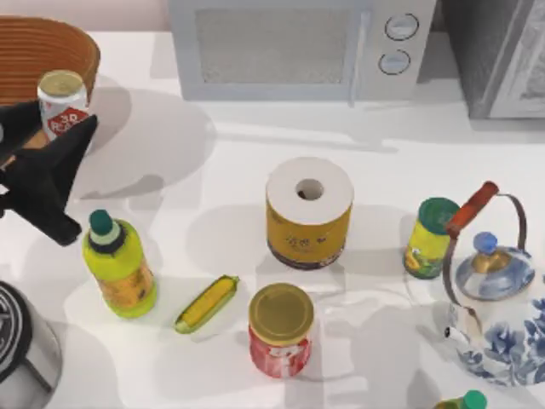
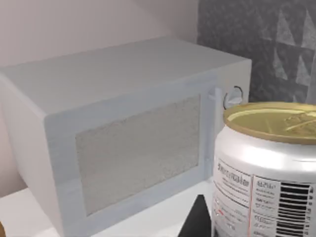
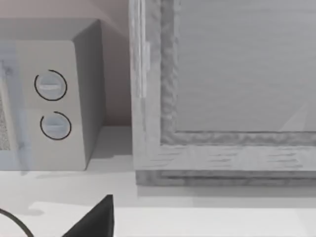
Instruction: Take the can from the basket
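Black left gripper (image 1: 53, 119) clamps the can (image 1: 61, 103) beside the basket (image 1: 38, 44).

Open counter (image 1: 213, 162) lay btwn the basket (image 1: 43, 51) and the paper roll (image 1: 309, 213), w/ the microwave (image 1: 298, 47) walling off the far edge. Left claw (image 1: 60, 128), closed round the can (image 1: 61, 104), sat just beside the basket rim; green-capped bottle (image 1: 119, 266) stood near below it. Corn cob (image 1: 207, 302) and red jar (image 1: 280, 331) blocked the near middle. Yellow can (image 1: 431, 237) and teapot (image 1: 498, 298) crowded the right side.
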Robot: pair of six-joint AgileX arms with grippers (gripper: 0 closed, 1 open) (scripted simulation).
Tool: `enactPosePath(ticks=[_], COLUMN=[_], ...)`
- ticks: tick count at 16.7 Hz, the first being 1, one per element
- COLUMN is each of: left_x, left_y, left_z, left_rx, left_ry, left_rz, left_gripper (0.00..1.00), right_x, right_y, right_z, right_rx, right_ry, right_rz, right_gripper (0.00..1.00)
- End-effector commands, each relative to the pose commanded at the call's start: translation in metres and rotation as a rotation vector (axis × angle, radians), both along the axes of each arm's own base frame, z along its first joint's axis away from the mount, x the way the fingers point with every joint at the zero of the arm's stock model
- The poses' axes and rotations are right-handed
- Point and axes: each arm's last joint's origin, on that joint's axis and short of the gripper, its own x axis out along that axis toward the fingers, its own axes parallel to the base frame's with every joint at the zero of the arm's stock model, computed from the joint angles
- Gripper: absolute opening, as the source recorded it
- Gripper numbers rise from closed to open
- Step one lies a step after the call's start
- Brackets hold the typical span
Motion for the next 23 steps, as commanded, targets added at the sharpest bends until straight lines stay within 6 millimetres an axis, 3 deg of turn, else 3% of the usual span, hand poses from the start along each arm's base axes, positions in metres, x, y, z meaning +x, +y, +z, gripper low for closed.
enactPosePath(ticks=[4, 8, 12, 15, 18, 23], left_x=[0.077, 0.147, 0.194, 0.210, 0.213, 0.213], left_y=[-0.013, -0.021, -0.027, -0.034, -0.050, -0.059], left_z=[-0.020, -0.076, -0.140, -0.184, -0.214, -0.222], left_rx=[0.002, -0.007, -0.018, -0.035, -0.051, -0.056], left_ry=[0.045, 0.051, 0.005, -0.004, 0.005, 0.006], left_rz=[-0.241, -0.442, -0.619, -0.750, -0.880, -0.936], left_gripper=[0.00, 0.00, 0.00, 0.00, 0.00, 0.00], right_x=[0.000, 0.000, 0.000, 0.000, 0.000, 0.000], right_y=[0.000, 0.000, 0.000, 0.000, 0.000, 0.000], right_z=[0.000, 0.000, 0.000, 0.000, 0.000, 0.000], right_rx=[0.000, 0.000, 0.000, 0.000, 0.000, 0.000], right_ry=[0.000, 0.000, 0.000, 0.000, 0.000, 0.000], right_rz=[0.000, 0.000, 0.000, 0.000, 0.000, 0.000], right_gripper=[1.00, 1.00, 1.00, 1.00, 1.00, 1.00])
